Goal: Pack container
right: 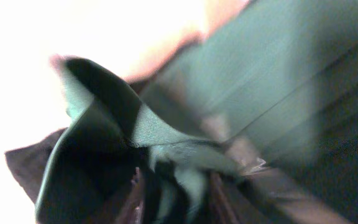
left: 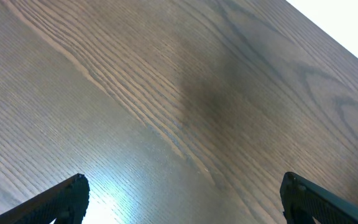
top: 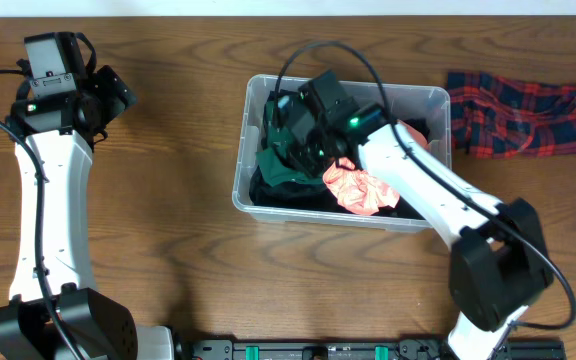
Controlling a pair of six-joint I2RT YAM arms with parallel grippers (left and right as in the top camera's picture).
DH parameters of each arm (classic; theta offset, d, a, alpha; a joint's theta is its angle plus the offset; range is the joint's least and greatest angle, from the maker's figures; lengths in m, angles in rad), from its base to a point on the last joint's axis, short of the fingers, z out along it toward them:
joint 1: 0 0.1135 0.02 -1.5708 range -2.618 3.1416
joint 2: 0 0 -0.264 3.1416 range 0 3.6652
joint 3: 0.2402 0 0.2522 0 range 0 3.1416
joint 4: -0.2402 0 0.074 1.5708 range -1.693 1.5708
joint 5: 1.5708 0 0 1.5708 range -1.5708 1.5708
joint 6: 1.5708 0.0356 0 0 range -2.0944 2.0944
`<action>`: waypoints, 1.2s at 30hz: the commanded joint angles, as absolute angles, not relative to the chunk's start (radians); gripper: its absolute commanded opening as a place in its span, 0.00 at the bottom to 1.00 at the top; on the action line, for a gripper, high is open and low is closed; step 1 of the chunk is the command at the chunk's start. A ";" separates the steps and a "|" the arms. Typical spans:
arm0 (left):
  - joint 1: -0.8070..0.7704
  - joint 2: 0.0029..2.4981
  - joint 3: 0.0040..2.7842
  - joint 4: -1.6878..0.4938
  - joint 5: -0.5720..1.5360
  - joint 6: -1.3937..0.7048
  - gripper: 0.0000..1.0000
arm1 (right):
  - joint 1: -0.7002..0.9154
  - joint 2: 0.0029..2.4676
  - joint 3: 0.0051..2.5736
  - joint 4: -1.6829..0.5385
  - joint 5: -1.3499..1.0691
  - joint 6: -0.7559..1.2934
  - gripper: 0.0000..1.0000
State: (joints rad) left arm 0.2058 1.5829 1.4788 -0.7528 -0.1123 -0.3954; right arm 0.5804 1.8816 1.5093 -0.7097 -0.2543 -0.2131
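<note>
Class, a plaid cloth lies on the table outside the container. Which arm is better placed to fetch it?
Right. The plaid cloth lies beside the container's right wall, on that arm's side; the right end effector is in the container. The left end effector hangs open at the far left.

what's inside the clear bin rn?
The bin holds green cloth, black cloth and a crumpled coral cloth. The right end effector and arm cover the middle; whatever is under the clothes is hidden.
</note>
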 commanded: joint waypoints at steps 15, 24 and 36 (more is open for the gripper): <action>0.209 1.583 1.487 -0.755 -0.128 -0.394 0.98 | 0.462 1.937 1.555 -0.585 -0.175 -0.217 0.19; 0.209 1.583 1.487 -0.755 -0.128 -0.394 0.98 | 0.434 2.101 1.555 -0.577 -0.176 -0.195 0.10; 0.209 1.583 1.487 -0.755 -0.128 -0.394 0.98 | 0.447 1.842 1.570 -0.579 -0.192 -0.159 0.17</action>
